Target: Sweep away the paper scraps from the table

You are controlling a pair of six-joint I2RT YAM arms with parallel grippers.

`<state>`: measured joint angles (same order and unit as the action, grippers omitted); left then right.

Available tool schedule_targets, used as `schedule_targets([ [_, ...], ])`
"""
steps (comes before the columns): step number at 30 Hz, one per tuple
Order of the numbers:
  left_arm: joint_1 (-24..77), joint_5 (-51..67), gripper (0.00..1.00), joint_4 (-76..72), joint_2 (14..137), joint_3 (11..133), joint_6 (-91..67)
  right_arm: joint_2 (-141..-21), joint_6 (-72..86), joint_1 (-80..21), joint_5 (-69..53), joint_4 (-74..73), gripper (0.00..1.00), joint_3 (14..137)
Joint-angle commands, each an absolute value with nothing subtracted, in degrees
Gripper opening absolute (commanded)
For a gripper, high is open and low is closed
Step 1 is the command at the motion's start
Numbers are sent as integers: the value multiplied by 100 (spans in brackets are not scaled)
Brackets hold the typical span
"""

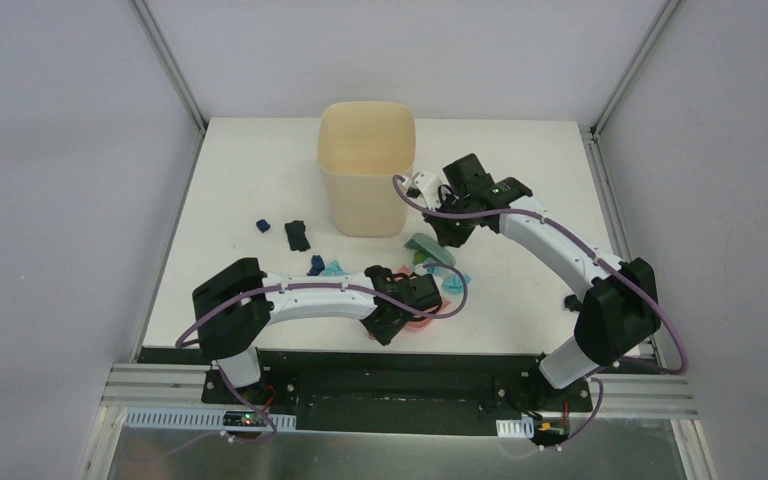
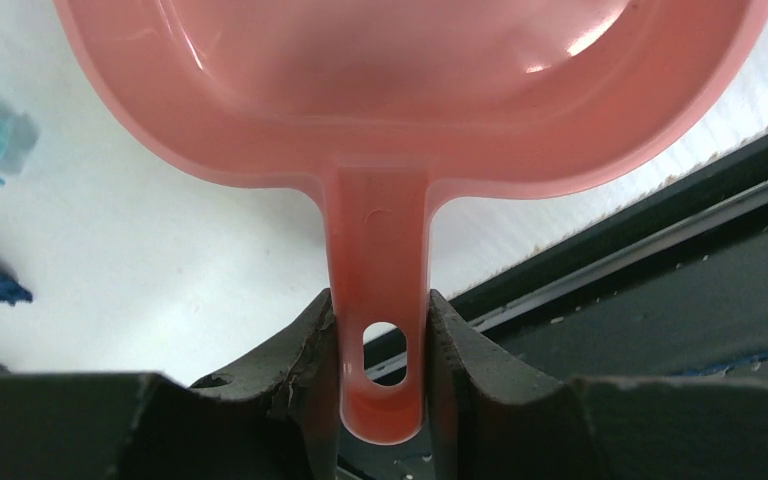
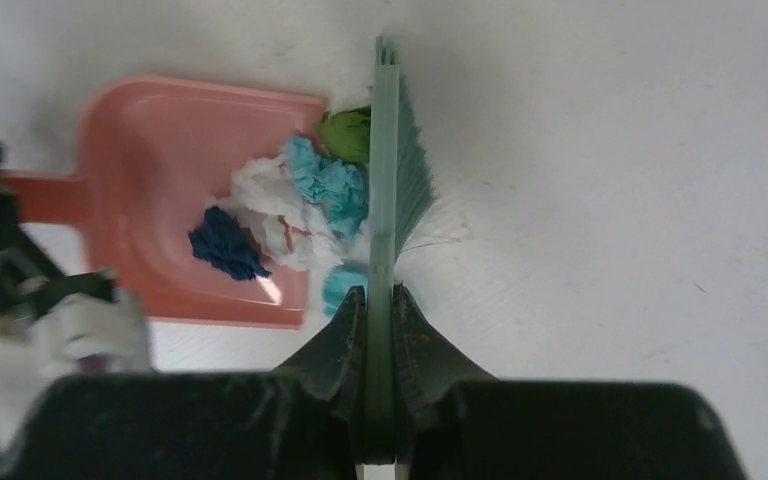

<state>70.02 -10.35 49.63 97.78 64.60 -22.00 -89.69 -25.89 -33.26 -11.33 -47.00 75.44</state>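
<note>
The dustpan (image 2: 380, 70) is grasped by its handle between the left fingers (image 2: 320, 335); it rests on the counter (image 1: 520, 180) near the 6 o'clock edge. The brush (image 3: 382, 200) is clenched edge-on in the right fingers (image 3: 348, 335); its bristles are set against the dustpan's open mouth. Scraps (image 3: 285, 210) are gathered inside the dustpan: dark blue, white and teal wads; a green one sits at the lip, touching the brush; another teal one lies just outside the lip. More scraps (image 1: 297, 235), dark blue, black and teal, are scattered on the counter at 8 o'clock from the bin (image 1: 367, 180); a black one (image 1: 572, 302) lies at 4 o'clock, beside the right arm (image 1: 560, 245).
</note>
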Motion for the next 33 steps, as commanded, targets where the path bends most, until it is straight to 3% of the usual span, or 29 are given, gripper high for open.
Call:
schedule_targets([
  [1, 6959, -921, 7, 4714, 9792, 6701, -2038, -8545, -1907, -3386, -2436, -5582, 0, 7595],
  [5, 6947, -999, 7, 4631, 9723, 6700, -2057, -8457, -1677, -3384, -2892, -5987, 0, 7907],
  [12, 6952, -1215, 6, 4333, 9131, 6353, -2002, -8089, -1617, -3177, -2620, -6163, 0, 8463],
  [18, 6954, -1354, 6, 4253, 8548, 6000, -1871, -7662, -1921, -3106, -681, -6087, 0, 8760],
  [33, 7313, -1145, 6, 6016, 8933, 6618, -2063, -7066, -1795, -2995, 1655, -5325, 0, 7384],
])
